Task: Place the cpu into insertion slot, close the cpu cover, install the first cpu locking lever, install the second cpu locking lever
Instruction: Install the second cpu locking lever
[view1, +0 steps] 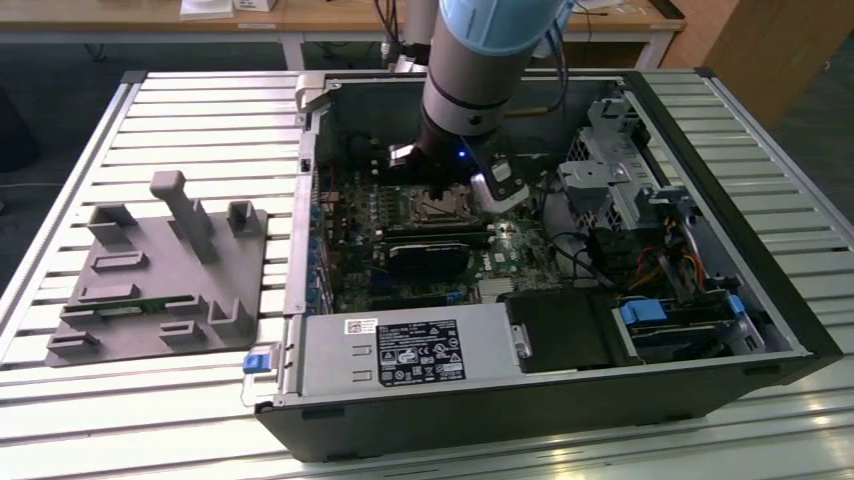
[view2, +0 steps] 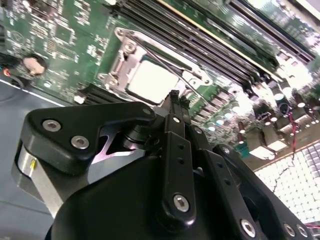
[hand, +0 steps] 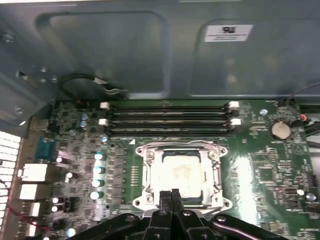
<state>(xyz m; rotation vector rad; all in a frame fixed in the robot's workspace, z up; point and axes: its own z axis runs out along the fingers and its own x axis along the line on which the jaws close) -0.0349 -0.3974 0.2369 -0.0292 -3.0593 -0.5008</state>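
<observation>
One arm reaches down into an open computer case (view1: 747, 330) lying on a slatted metal table (view1: 200, 110). Around the socket (hand: 180, 172), taken as landmark: four long black memory slots (hand: 167, 120) run along one side of it, a row of small capacitors (hand: 97, 170) stands on another side, and a round coin battery (hand: 280, 131) sits well apart on the green board (hand: 260, 170). In the exterior view, a black heatsink block (view1: 430, 262) lies near the socket, a power supply box (view1: 400, 352) fills the case edge farther off, and a grey holder tray (view1: 160, 270) rests on the table outside the case, at the exterior view's left.

The exterior view gives the surroundings, but the arm's body hides part of the socket; both wrist views show it plainly. The chip (hand: 179, 172), pale and silvery, lies seated in the socket, and the metal cover frame (hand: 150, 172) appears to lie flat around it, though glare makes this uncertain.

The gripper (hand: 170, 192) has its two fingertips pressed together, holding nothing. The tips hang just beside the socket's edge, the chip just beyond them.
</observation>
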